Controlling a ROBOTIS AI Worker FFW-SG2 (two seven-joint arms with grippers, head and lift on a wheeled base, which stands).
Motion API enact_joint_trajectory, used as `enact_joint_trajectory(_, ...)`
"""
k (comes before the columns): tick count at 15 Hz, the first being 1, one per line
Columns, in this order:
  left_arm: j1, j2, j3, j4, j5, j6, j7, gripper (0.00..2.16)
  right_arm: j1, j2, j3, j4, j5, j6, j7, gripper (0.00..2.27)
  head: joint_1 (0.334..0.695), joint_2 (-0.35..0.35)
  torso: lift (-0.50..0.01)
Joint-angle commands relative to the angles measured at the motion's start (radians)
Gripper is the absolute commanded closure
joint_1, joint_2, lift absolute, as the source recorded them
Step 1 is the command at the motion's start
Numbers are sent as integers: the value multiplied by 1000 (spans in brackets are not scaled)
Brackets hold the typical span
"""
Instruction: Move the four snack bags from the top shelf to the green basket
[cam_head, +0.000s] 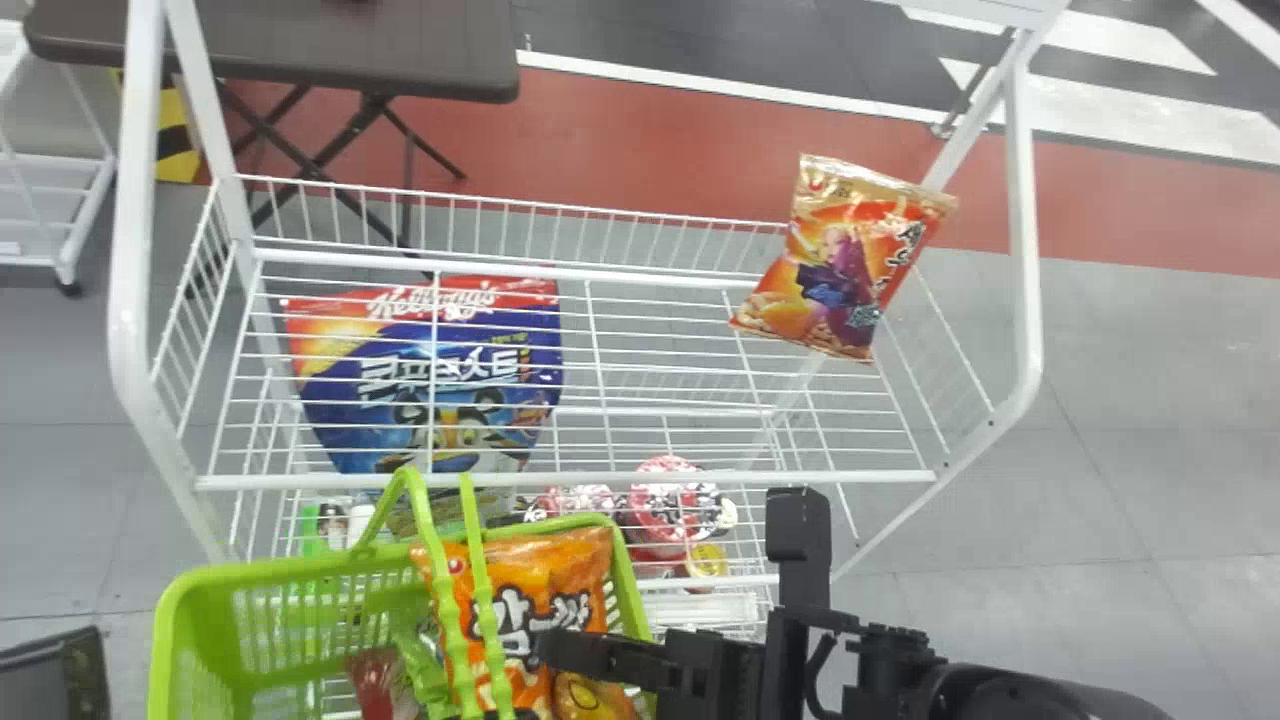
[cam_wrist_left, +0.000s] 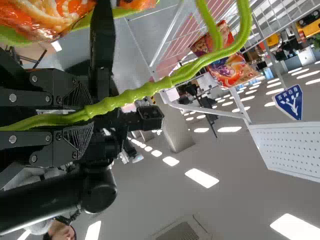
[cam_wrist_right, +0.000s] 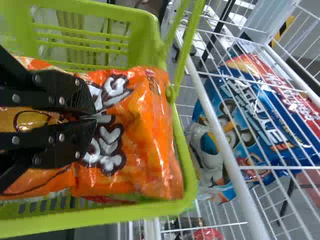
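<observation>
Over the green basket (cam_head: 175, 600), the right gripper (cam_head: 560, 650) points inward from the right.
From here its jaws look closed against the orange snack bag (cam_head: 540, 560); whether they pinch it, I can't tell. The left gripper (cam_head: 510, 714), at the near edge, has its jaws closed around the basket handle (cam_wrist_left: 127, 95). A red-and-gold bag (cam_head: 850, 260) sits at the top shelf's (cam_head: 560, 480) right end.
</observation>
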Motion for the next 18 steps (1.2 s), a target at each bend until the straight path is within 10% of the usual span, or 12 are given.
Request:
enact_joint_trajectory(1,-2,1,-2,0,-3,1,7,988,10,2,24,13,-57,13,19,127,695,-236,0)
enact_joint_trajectory(7,-11,-2,-2,0,-9,7,14,988,95,2,26,-130,20,-89,21,154,695,-133,0)
enact_joint_trajectory(18,-19,-7,-15,4,-23,13,21,988,10,2,-31,-64,316,-779,27,110,695,-350,0)
